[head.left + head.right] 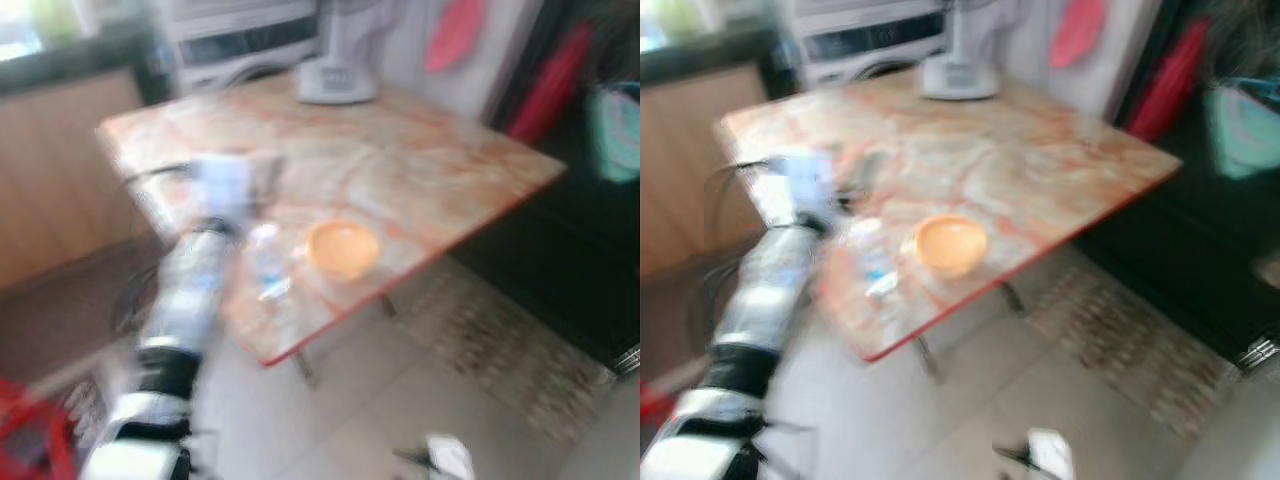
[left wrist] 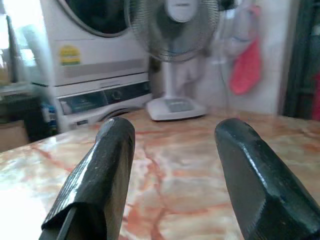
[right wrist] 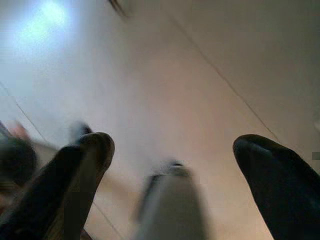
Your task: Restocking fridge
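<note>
Left wrist view: left end effector (image 2: 172,135) spread wide above marble table (image 2: 185,185).

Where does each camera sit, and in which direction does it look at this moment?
Left eye view: on the head, looking forward and down at the marble table with an orange bowl and a water bottle; the left arm shows.
Right eye view: same scene, shifted slightly.
Left wrist view: along the open left gripper, over the table towards a fan and a washing machine.
Right wrist view: along the open right gripper, down at the floor.
Shared: table, fan base.
</note>
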Controlling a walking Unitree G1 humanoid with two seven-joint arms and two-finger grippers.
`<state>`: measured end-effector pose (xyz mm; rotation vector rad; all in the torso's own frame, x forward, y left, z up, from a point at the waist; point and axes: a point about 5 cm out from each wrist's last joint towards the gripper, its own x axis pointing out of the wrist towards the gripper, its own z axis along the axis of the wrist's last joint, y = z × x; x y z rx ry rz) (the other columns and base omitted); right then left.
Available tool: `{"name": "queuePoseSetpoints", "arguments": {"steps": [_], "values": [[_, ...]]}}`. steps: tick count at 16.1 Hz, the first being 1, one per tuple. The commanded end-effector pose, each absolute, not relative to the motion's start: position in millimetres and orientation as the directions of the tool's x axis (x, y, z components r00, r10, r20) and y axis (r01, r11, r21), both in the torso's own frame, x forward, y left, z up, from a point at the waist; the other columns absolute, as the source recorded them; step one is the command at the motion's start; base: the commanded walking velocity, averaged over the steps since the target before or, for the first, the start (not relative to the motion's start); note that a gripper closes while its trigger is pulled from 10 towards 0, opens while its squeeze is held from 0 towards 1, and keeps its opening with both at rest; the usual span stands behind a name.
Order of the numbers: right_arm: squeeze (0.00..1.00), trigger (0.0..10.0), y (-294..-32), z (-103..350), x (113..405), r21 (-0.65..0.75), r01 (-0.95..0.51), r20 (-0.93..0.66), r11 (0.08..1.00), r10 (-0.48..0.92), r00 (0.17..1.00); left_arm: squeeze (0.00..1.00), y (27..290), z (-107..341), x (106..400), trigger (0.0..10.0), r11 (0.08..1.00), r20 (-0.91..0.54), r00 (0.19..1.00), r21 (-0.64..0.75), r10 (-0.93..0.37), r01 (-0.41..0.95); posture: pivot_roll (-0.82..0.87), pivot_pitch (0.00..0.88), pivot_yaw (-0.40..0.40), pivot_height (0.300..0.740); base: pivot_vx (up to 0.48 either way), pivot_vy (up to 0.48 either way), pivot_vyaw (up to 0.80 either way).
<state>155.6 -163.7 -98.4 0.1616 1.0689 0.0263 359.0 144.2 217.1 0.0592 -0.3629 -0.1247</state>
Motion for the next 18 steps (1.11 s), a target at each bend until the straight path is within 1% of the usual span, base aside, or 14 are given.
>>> {"name": "queuePoseSetpoints", "arguments": {"steps": [1,5,7,9,12,14,15,16,17,18], "values": [[0.00,10.0,-174,-102,145,0.125,0.085,-0.887,0.988,0.073,0.456,0.00,125,228,358,10.0,0.982,0.387,0.903,0.082,-0.187,0.168,0.10,0.000,-0.034,0.740,0.296,0.000,0.00],[0.00,10.0,-175,-102,144,0.125,0.085,-0.887,0.988,0.073,0.456,0.00,122,228,356,10.0,0.981,0.387,0.901,0.080,-0.195,0.178,0.10,0.000,-0.033,0.740,0.271,0.000,0.00],[0.00,10.0,-174,-102,144,0.124,0.082,-0.888,0.989,0.074,0.455,0.00,121,230,356,10.0,0.980,0.393,0.898,0.083,-0.200,0.182,0.10,0.000,-0.031,0.740,0.000,0.000,0.00],[0.00,10.0,-173,-103,143,0.126,0.078,-0.887,0.989,0.077,0.455,0.00,123,235,356,10.0,0.977,0.387,0.897,0.105,-0.211,0.185,0.08,0.000,-0.010,0.740,0.000,0.000,0.00],[0.00,10.0,-171,-105,136,0.127,0.068,-0.888,0.989,0.083,0.451,0.00,131,253,350,10.0,0.986,0.401,0.900,0.075,-0.169,0.151,0.07,0.000,0.009,0.740,0.000,0.000,0.00],[0.00,10.0,-172,-108,127,0.119,0.091,-0.899,0.989,0.069,0.431,0.00,135,273,341,10.0,0.983,0.412,0.895,0.128,-0.171,0.129,0.11,0.000,-0.017,0.740,0.000,0.000,0.00],[0.00,10.0,-172,-109,122,0.117,0.097,-0.906,0.988,0.066,0.419,0.00,138,285,336,10.0,0.978,0.406,0.893,0.155,-0.193,0.141,0.13,0.000,-0.035,0.740,0.000,0.000,0.00],[0.00,10.0,-173,-111,117,0.112,0.094,-0.913,0.989,0.065,0.402,0.00,140,289,332,10.0,0.974,0.367,0.906,0.157,-0.213,0.165,0.14,0.000,-0.057,0.740,0.000,0.000,0.00],[0.00,10.0,-173,-113,111,0.103,0.084,-0.923,0.991,0.064,0.380,0.00,142,282,330,10.0,0.974,0.202,0.953,0.071,-0.224,0.214,0.16,0.000,-0.073,0.740,0.000,0.000,0.00],[0.00,10.0,-172,-114,104,0.099,0.073,-0.929,0.992,0.066,0.364,0.00,146,271,319,10.0,0.959,0.018,0.962,0.089,-0.273,0.270,0.17,0.000,-0.084,0.740,0.000,0.000,0.00]]}}
